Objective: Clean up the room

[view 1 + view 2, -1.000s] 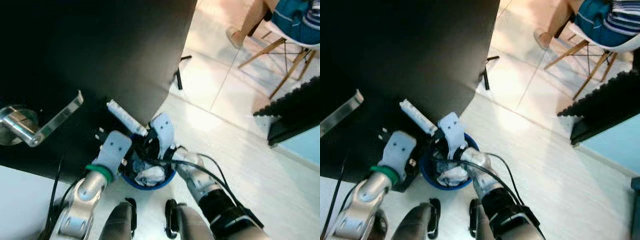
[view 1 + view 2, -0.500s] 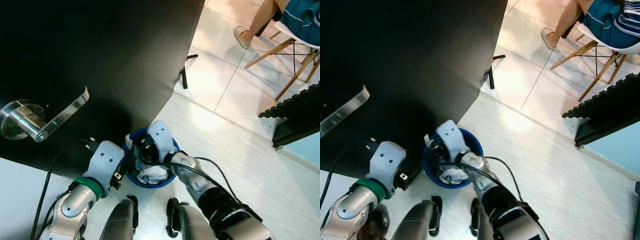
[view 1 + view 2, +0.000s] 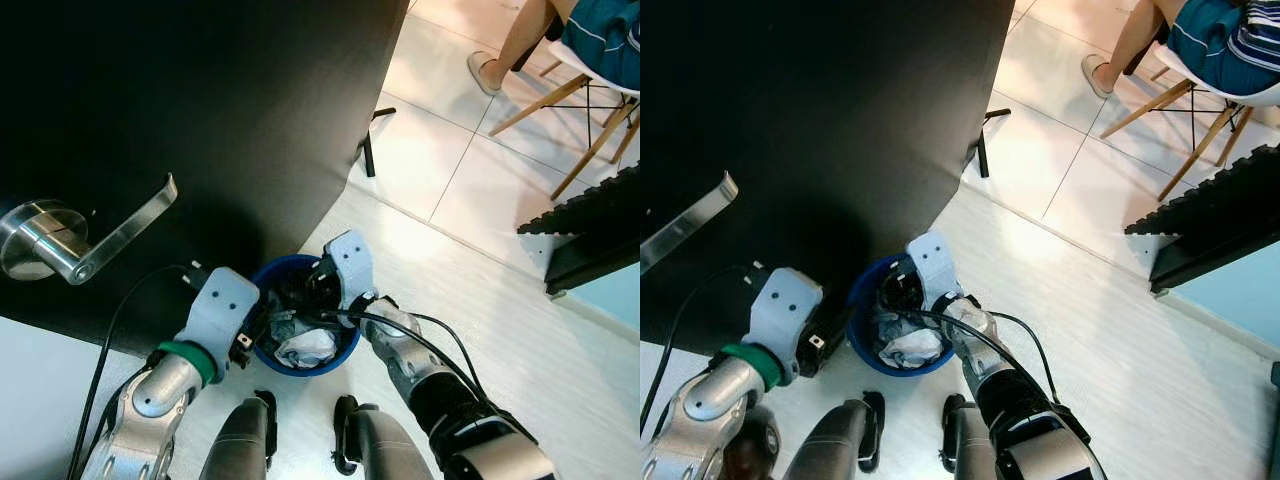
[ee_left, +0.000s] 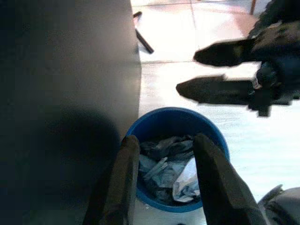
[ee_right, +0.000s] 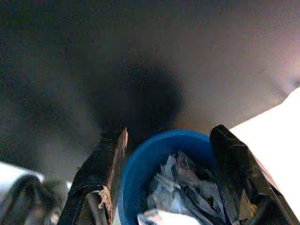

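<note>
We see blue bin [image 4: 174,125] of crumpled paper [image 4: 171,164], contents dim | left gripper [image 4: 164,152] spread, empty | right gripper [image 5: 168,154] spread, empty | door [image 3: 200,110] shades far rim

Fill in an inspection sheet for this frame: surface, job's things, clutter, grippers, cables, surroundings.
Surface: pale tiled floor.
Job's things: blue bin beside the black door, holding crumpled paper trash.
Clutter: nothing seen outside the bin.
Grippers: left gripper open, empty, over the bin; right gripper open, empty, over the bin.
Cables: black cable along the right arm; another on the left arm.
Surroundings: silver door handle, black doorstop, a seated person's leg on a wooden-legged chair.
</note>
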`<state>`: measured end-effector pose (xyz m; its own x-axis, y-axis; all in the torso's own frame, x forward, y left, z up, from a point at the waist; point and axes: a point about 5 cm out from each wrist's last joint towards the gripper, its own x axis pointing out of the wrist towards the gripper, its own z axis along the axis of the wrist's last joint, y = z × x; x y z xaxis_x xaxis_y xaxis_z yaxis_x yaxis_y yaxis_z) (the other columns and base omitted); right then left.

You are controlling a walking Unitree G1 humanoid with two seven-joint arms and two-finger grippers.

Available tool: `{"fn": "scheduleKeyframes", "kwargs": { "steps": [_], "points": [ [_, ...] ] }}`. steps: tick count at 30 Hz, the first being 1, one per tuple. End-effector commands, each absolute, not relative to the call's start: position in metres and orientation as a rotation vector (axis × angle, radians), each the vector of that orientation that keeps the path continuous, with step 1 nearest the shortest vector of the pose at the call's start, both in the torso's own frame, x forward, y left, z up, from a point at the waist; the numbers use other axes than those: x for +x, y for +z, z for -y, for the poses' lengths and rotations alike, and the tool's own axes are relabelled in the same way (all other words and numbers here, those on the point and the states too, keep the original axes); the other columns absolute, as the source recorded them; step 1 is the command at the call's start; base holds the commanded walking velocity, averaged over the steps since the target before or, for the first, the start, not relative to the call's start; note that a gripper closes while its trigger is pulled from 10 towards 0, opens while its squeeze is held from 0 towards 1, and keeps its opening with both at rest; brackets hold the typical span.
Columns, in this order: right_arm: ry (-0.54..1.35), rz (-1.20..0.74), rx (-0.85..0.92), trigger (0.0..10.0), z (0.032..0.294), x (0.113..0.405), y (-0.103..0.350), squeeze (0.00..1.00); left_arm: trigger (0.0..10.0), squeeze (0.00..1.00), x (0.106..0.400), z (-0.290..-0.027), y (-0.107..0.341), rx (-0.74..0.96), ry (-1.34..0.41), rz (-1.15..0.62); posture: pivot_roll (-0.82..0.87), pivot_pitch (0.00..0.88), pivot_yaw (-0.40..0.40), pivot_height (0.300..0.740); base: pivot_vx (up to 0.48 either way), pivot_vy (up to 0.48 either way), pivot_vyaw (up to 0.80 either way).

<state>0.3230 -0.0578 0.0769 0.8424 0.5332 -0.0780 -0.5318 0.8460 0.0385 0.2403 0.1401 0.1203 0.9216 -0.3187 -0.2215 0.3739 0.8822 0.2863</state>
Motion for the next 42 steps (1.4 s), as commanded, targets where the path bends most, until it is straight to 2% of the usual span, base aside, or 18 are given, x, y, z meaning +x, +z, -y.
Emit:
{"fn": "scheduleKeyframes", "kwargs": {
  "steps": [1, 8, 13, 14, 22, 42],
  "points": [
    [0.489, -0.054, 0.094, 10.0, 0.066, 0.315, 0.076, 0.0, 10.0, 0.0, 0.249, -0.141, 0.105, 0.307, -0.306, -0.221, 0.07, 0.183, 0.036, 0.74, 0.0, 0.0, 0.0],
    [0.336, 0.028, 0.132, 10.0, 0.085, 0.303, 0.077, 0.0, 10.0, 0.0, 0.279, -0.136, 0.102, 0.255, -0.204, -0.227, 0.04, 0.136, 0.062, 0.74, 0.0, 0.0, 0.0],
    [0.291, 0.058, 0.121, 10.0, 0.093, 0.305, 0.08, 0.0, 10.0, 0.0, 0.287, -0.133, 0.103, 0.251, -0.188, -0.226, 0.03, 0.123, 0.068, 0.74, 0.0, 0.0, 0.0],
    [0.276, 0.078, 0.106, 10.0, 0.098, 0.312, 0.085, 0.0, 10.0, 0.0, 0.293, -0.128, 0.104, 0.253, -0.19, -0.223, 0.02, 0.109, 0.072, 0.74, 0.0, 0.0, 0.0],
    [0.265, 0.067, 0.103, 10.0, 0.102, 0.318, 0.091, 0.0, 10.0, 0.0, 0.297, -0.124, 0.101, 0.24, -0.189, -0.221, 0.03, 0.098, 0.062, 0.74, 0.0, 0.0, 0.0],
    [0.264, 0.039, 0.112, 10.0, 0.101, 0.316, 0.086, 0.0, 10.0, 0.0, 0.302, -0.121, 0.093, 0.222, -0.226, -0.226, 0.02, 0.085, 0.052, 0.74, 0.0, 0.0, -0.8]
  ]
}}
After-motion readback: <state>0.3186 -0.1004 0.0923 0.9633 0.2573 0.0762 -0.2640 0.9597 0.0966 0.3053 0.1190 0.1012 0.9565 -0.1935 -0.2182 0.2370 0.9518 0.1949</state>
